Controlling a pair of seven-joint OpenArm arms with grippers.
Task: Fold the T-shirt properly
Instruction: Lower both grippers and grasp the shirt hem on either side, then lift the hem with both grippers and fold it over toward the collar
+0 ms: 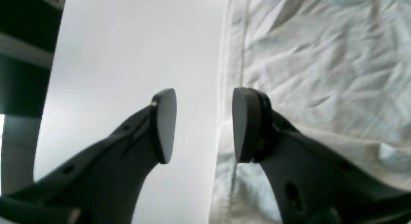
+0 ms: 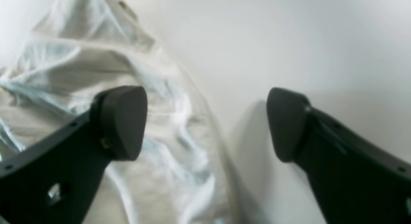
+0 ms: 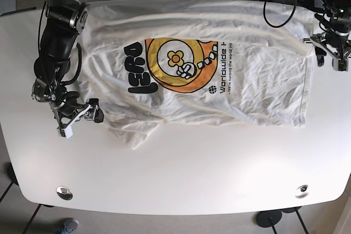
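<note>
Shirt (image 3: 219, 64) spread flat across the far half of the table (image 3: 181, 173), print up.

Right gripper (image 2: 207, 121) is wide open, straddling the crumpled sleeve edge, I think; that view is blurry. Left gripper (image 1: 204, 124) is narrower but open, empty, sitting over the hem at the other end.

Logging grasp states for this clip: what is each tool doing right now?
Left tool: open, holding nothing, poised over the T-shirt hem edge.
Right tool: open, holding nothing, straddling the shirt's edge on the table.
</note>
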